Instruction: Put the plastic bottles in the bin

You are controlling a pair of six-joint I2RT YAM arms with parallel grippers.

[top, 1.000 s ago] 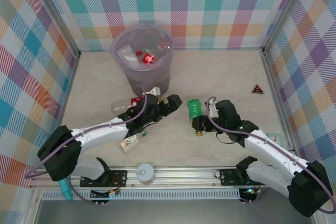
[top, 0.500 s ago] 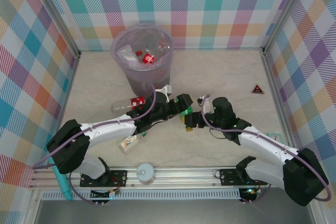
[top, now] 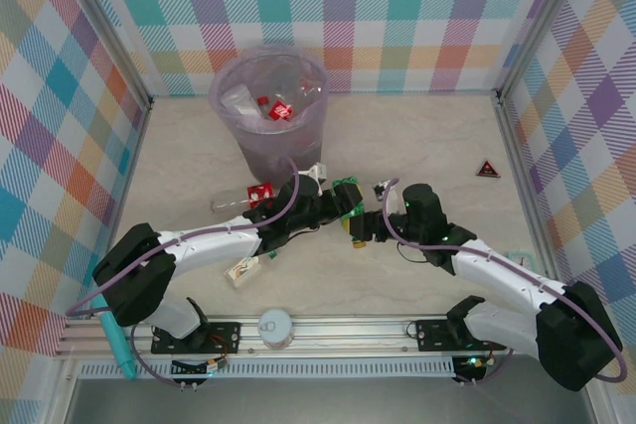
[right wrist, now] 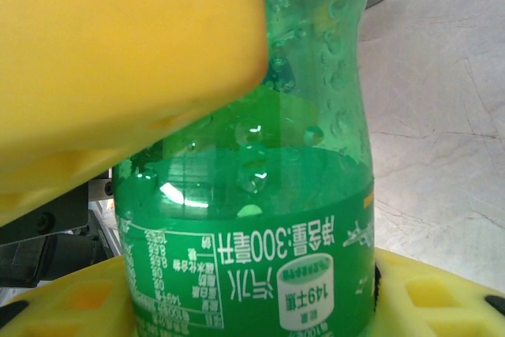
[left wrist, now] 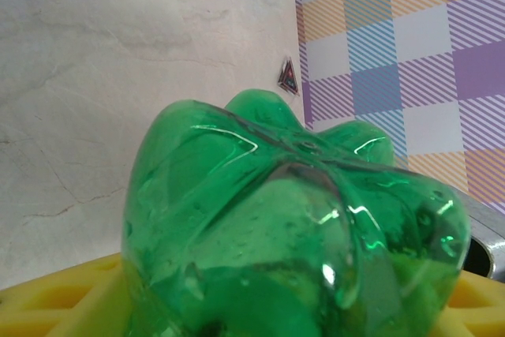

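The green bottle (top: pixel 349 202) hangs above the middle of the table, caught between your two grippers. It lies roughly from far to near: base toward the far edge, gold cap toward the near edge.

Your right gripper (top: pixel 374 226) comes in from the right and pinches the bottle at the label. In the right wrist view the label sits squarely between its yellow pads (right wrist: pixel 410 290).

Your left gripper (top: pixel 336 204) comes in from the left and stands around the base end. In the left wrist view the lobed base sits over its yellow pads (left wrist: pixel 55 299). The left jaws are on either side of the base, but you cannot tell whether they press it yet or stand just off it.

The bin (top: pixel 283 151) is toward the far-left corner from the bottle, so it is on the left arm's side and the left gripper is the nearer one. This looks like a hand-over from right to left.

Make sure the left jaws are firm on the base before the right ones let go. The base is rounded and slick, so a shallow hold may slip, and the bottle would drop to the table short of the bin.
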